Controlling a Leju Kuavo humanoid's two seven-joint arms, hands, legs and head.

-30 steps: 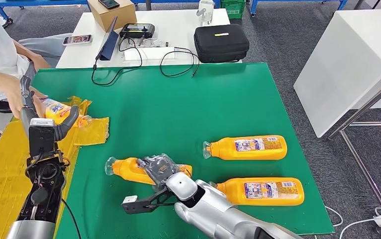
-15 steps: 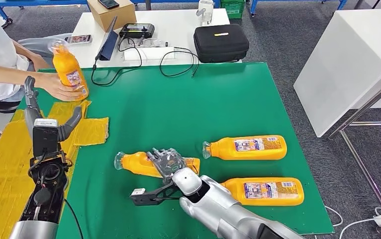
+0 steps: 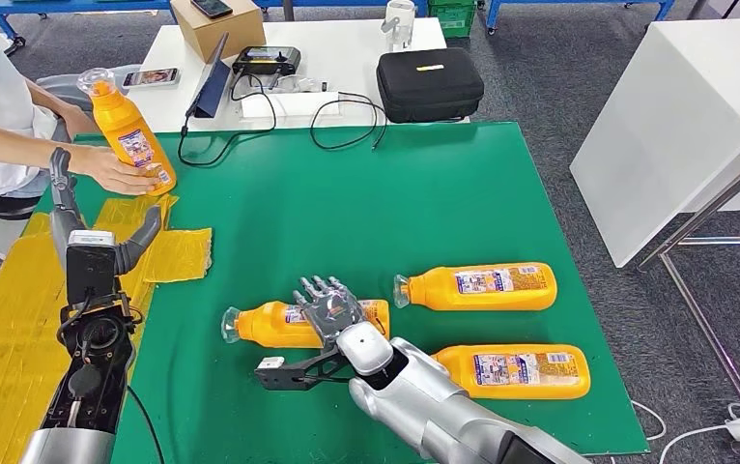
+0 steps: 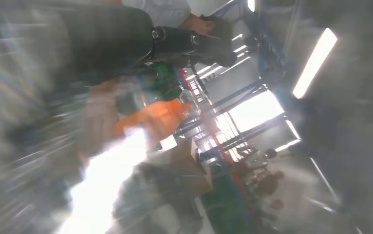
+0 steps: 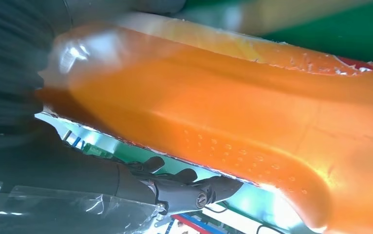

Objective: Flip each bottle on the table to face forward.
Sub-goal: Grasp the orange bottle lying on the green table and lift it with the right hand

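Three orange bottles lie on the green table point(image 3: 424, 193). The far right bottle point(image 3: 477, 287) and the near right bottle point(image 3: 513, 371) lie label up, caps to the left. The middle bottle point(image 3: 274, 326) point(image 5: 252, 122) shows part of its label. My right hand point(image 3: 330, 307) rests on its body with fingers stretched out and spread, not wrapped round it. My left hand point(image 3: 91, 232) stands open over the yellow cloth point(image 3: 178, 253), holding nothing. A person's hand holds a fourth orange bottle point(image 3: 129, 135) point(image 4: 158, 117) nearly upright at the table's far left.
A second white table point(image 3: 337, 58) behind carries a black case point(image 3: 430, 82), cables, a controller and a cardboard box. A white cabinet point(image 3: 675, 126) and a metal stand are on the right. Yellow cloth covers the left side.
The person lifted the fourth bottle off the yellow cloth and holds it upright. My right hand's fingers uncurled from the middle bottle, which shifted slightly right and now shows its label.
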